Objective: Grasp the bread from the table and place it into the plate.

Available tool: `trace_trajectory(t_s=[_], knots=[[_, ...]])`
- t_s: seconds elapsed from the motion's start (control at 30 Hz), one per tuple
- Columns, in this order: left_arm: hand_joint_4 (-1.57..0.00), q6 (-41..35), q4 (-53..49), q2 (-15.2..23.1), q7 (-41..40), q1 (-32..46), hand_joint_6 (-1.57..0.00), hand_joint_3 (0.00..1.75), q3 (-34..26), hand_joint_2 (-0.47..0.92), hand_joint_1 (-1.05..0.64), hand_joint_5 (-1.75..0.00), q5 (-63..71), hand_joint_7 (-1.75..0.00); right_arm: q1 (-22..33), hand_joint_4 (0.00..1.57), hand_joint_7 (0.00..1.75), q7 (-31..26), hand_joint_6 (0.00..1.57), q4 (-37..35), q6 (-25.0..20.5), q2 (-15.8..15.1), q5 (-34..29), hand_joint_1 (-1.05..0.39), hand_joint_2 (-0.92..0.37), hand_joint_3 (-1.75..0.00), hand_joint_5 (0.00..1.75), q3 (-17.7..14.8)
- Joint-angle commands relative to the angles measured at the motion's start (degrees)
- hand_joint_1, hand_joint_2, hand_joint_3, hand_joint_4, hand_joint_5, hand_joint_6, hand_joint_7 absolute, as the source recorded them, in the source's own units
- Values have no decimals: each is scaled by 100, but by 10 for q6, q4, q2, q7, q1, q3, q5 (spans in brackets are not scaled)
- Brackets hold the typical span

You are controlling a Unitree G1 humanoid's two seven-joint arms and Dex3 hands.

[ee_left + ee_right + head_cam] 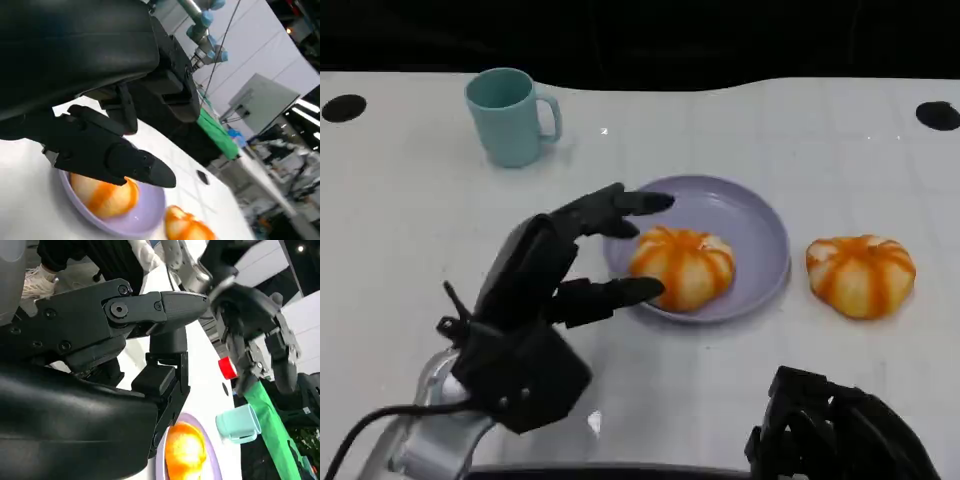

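Left hand (565, 265) raised above table on silver forearm, fingers (620, 205) spread apart and reaching forward, holding nothing. Right hand (840, 430) low at near edge, black fingers curled in, nothing visible in them.

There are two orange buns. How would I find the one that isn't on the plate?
Start at the purple plate in the middle of the white table. Look just past the plate's rim on the robot's right, where an orange-striped bun sits on the bare table. The other bun lies on the plate beside the left hand; this one lies alone.
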State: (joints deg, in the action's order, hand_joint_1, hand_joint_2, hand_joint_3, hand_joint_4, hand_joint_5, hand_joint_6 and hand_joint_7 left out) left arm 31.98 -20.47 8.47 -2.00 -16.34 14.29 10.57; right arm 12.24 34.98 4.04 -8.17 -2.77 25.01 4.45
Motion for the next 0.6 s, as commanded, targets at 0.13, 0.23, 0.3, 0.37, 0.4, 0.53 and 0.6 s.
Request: trace_trajectory(t_s=[0.13, 0.23, 0.3, 0.37, 0.4, 0.53, 0.6], knots=[[-62, -32, 82, -9, 112, 89, -38, 1, -28, 90, -26, -174, -148, -172, 5, 84, 133, 1, 77, 9, -6, -8, 5, -69, -92, -26, 159, -3], [-68, -86, 138, -15, 145, 134, -47, 3, -35, 92, -23, -175, -204, -174, 6, 84, 134, 1, 77, 12, -5, -10, 2, -69, -92, -26, 160, -1], [-73, -107, 161, -17, 158, 152, -53, 3, -40, 92, -24, -175, -218, -175, 6, 84, 134, 1, 77, 13, -5, -10, 3, -70, -92, -26, 160, -1], [-77, -119, 171, -19, 173, 168, -59, 3, -44, 91, -26, -175, -232, -175, 7, 84, 134, 2, 77, 14, -6, -9, 4, -70, -92, -26, 160, -1], [-79, -124, 174, -21, 182, 176, -61, 3, -46, 91, -26, -175, -243, -175, 6, 84, 134, 1, 77, 14, -7, -9, 5, -70, -92, -26, 160, -1], [-81, -188, 211, -32, 213, 218, -64, 2, -50, 89, -23, -175, -302, -175, 8, 84, 134, -1, 77, 17, -8, -9, 2, -70, -92, -25, 161, 1], [-81, -219, 231, -35, 221, 237, -64, 2, -52, 89, -20, -175, -323, -175, 8, 84, 135, 0, 77, 16, -3, -9, 0, -70, -92, -26, 161, 2]])
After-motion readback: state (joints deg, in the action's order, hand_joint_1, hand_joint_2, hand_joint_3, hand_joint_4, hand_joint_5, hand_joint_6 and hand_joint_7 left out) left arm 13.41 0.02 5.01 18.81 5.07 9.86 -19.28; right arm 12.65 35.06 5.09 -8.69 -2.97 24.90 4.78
